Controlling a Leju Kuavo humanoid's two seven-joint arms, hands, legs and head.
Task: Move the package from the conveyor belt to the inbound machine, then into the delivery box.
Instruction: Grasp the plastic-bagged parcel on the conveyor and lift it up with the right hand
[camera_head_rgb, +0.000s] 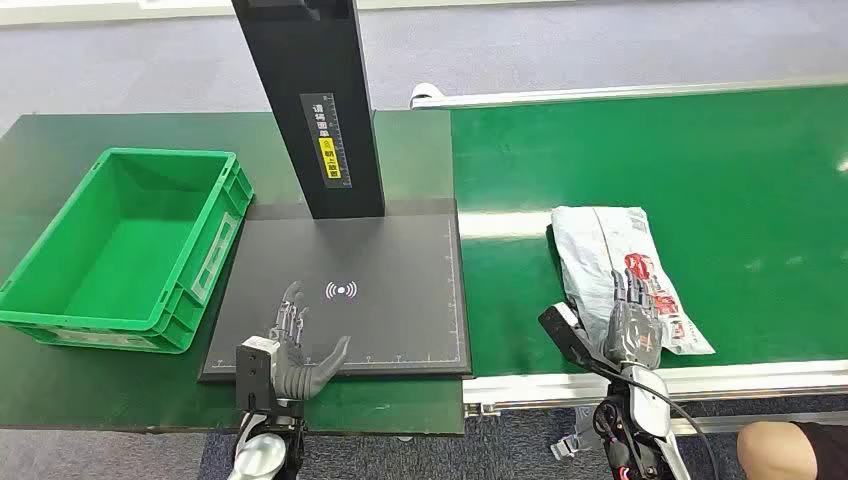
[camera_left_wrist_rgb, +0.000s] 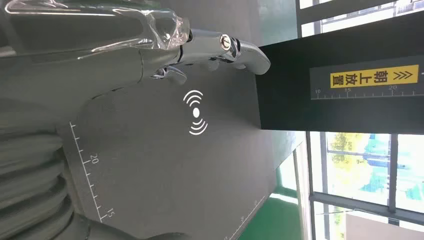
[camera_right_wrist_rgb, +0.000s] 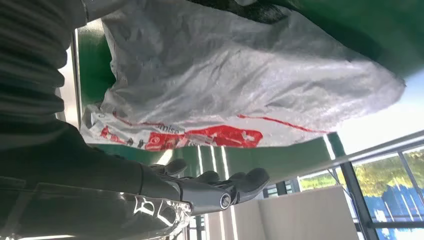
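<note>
one green conveyor belt (camera_head_rgb: 760, 180) beside windows (camera_left_wrist_rgb: 365, 165)

Right hand (camera_head_rgb: 632, 325) covers package (camera_head_rgb: 610, 262) near edge; grip open. Label text (camera_right_wrist_rgb: 200, 136) too blurred to read. Person's knee (camera_head_rgb: 790, 450) cut off.

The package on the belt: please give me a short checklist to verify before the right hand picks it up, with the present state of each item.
1. Package lies flat on the conveyor belt: ok.
2. Right hand is over the package's near end: ok.
3. Right fingers are closed on the package: not yet, they are open.
4. Inbound machine plate has bare room around its scan mark: ok.
5. Left hand is off the plate: not ok, it is over the near edge.
6. Delivery box is empty: ok.
</note>
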